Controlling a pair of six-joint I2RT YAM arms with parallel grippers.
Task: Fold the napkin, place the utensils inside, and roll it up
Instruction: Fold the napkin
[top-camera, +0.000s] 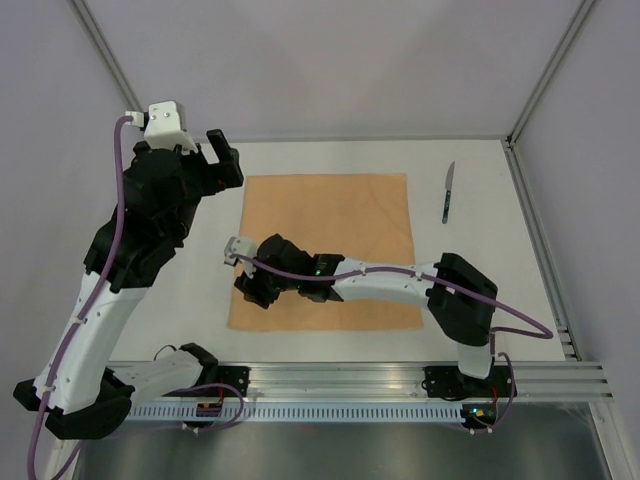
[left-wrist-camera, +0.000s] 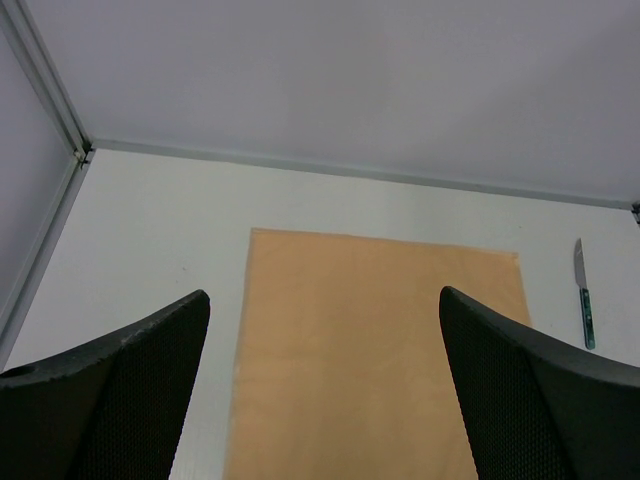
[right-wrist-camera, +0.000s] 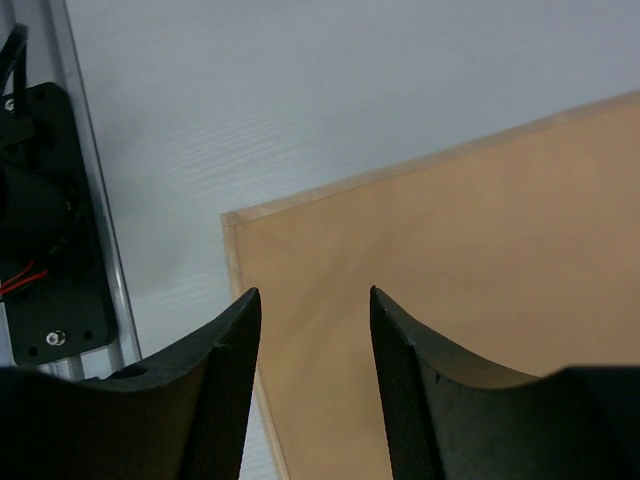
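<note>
Flat and unfolded on the white table (top-camera: 490, 230), a little left of its middle: the peach-orange napkin (top-camera: 340, 215), edges square to the table's.

Low over the napkin's near left corner, the right gripper (top-camera: 250, 290), with fingers (right-wrist-camera: 225, 380) parted by a moderate gap, clearly narrower than the other pair's. Nothing between the pads. Through the gap in the right wrist view, only cloth, with the napkin's left edge running just beside the left-hand finger. The tips do not touch the cloth.

Behind it, the right arm (top-camera: 390, 280), stretched leftward from its base at the near right, forearm low and almost level across the napkin's near strip.

High beside the napkin's far left corner, the left gripper (top-camera: 222, 160), spread as wide as it goes and holding nothing, aimed almost level across the cloth. Below it, the left arm (top-camera: 130, 240), reared up from its base with the elbow sharply bent.

Off to the right of the napkin's far right corner, apart from the cloth: a knife (top-camera: 448, 192) flat on the table, blade toward the far edge, dark handle toward the arms.
</note>
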